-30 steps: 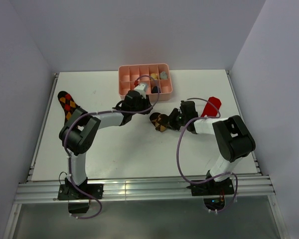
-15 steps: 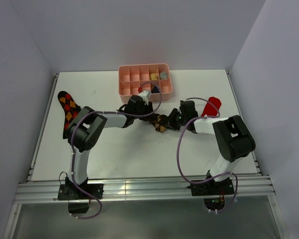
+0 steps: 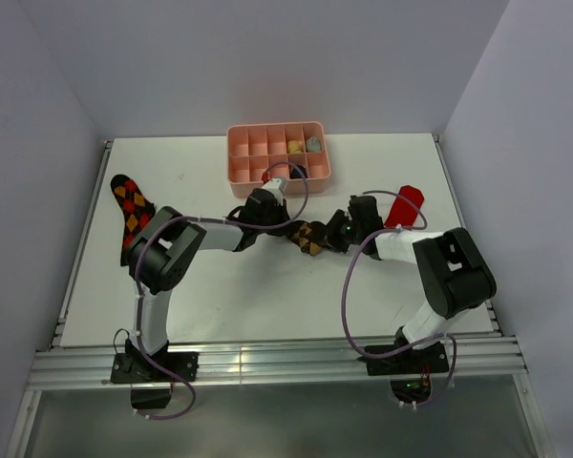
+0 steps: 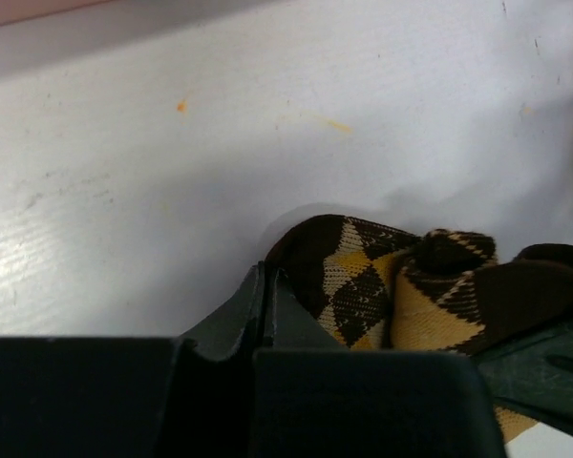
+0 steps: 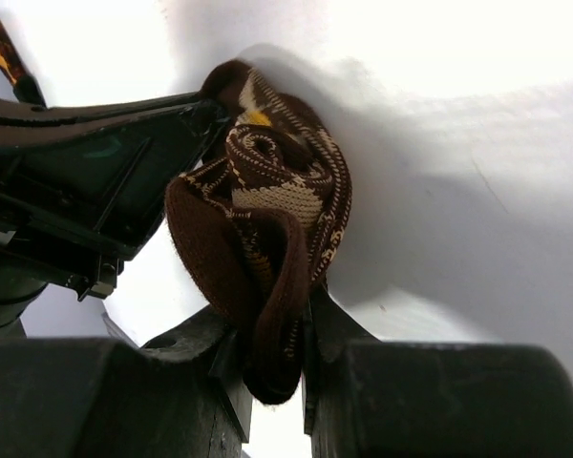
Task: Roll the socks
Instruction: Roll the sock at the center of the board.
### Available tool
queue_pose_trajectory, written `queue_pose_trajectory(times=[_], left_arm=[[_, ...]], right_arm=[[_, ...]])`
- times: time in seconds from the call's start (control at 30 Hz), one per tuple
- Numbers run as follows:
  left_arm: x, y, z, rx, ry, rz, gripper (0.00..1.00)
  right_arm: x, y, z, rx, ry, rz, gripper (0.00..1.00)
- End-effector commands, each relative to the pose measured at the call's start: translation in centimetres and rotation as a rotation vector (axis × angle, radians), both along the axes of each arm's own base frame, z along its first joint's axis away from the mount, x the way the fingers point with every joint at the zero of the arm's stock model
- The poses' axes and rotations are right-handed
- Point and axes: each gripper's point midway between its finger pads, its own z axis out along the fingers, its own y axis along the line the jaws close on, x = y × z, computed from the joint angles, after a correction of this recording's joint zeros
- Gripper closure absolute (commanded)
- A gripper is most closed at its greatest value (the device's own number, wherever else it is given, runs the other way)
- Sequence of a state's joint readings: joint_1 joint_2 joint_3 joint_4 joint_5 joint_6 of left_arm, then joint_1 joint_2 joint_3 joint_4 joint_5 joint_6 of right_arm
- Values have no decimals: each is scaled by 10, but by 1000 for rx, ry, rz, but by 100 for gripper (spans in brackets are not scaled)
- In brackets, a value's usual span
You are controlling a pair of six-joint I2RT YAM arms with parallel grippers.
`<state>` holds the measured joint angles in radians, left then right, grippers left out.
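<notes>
Left jaws moved in, clenched beside tan argyle sock (image 3: 308, 236), right jaws grasping its folded edge, bare table (image 3: 267, 296) nearer

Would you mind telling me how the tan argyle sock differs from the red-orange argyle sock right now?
The dark knit sock with tan diamonds is bunched up, pinched by the right arm's fingers; the dark knit sock with red-orange diamonds lies flat and untouched, far left. Both share an argyle pattern.
</notes>
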<state>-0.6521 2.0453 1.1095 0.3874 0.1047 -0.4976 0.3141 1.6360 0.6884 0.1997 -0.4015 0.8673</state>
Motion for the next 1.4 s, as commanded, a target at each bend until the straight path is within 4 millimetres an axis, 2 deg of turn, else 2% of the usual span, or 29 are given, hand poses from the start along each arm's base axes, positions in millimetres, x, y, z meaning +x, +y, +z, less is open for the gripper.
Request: queue_pose_trajectory(times=[0.0, 0.1, 0.2, 0.33, 0.4, 0.43, 0.47, 0.57, 0.63, 0.67, 0.7, 0.73, 0.8, 0.87, 1.03, 1.23, 1.37], left_arm=[[-8, 29, -17, 84, 62, 105, 100], [-11, 40, -19, 91, 63, 157, 100], [-16, 37, -16, 54, 60, 143, 100], [-13, 26, 0, -1, 29, 108, 99], [-10, 22, 9, -17, 8, 105, 96], [-9, 20, 17, -28, -9, 106, 91], [-9, 17, 22, -38, -19, 100, 78], [-10, 13, 40, -60, -68, 90, 56], [-14, 5, 61, -95, -127, 70, 50], [-22, 5, 60, -84, -144, 50, 47], [-20, 9, 73, -79, -200, 82, 44], [-28, -2, 83, -94, -250, 57, 42], [-41, -6, 86, -50, -326, 18, 36], [-57, -20, 88, -9, -406, -36, 31], [-76, -46, 67, 77, -464, -140, 26], [-81, -60, 52, 179, -535, -179, 26], [-75, -65, 46, 261, -579, -174, 29]], right_arm=[[5, -20, 11, -6, -34, -104, 100], [8, -27, 14, -23, -41, -130, 100], [10, -27, 9, -45, -18, -122, 100], [10, -23, -3, -64, 27, -90, 100], [9, -21, -7, -72, 40, -82, 100], [8, -20, -9, -76, 44, -75, 100], [7, -20, -12, -84, 51, -77, 100], [5, -21, -15, -93, 66, -82, 100], [5, -22, -15, -99, 74, -91, 100], [4, -24, -17, -107, 87, -99, 100], [4, -24, -17, -108, 94, -103, 100], [5, -24, -16, -109, 94, -106, 100], [3, -26, -18, -116, 119, -118, 100], [3, -26, -17, -115, 123, -127, 100], [-2, -27, -18, -117, 167, -142, 100], [-1, -27, -15, -116, 181, -154, 100], [-1, -25, -14, -107, 182, -150, 100]])
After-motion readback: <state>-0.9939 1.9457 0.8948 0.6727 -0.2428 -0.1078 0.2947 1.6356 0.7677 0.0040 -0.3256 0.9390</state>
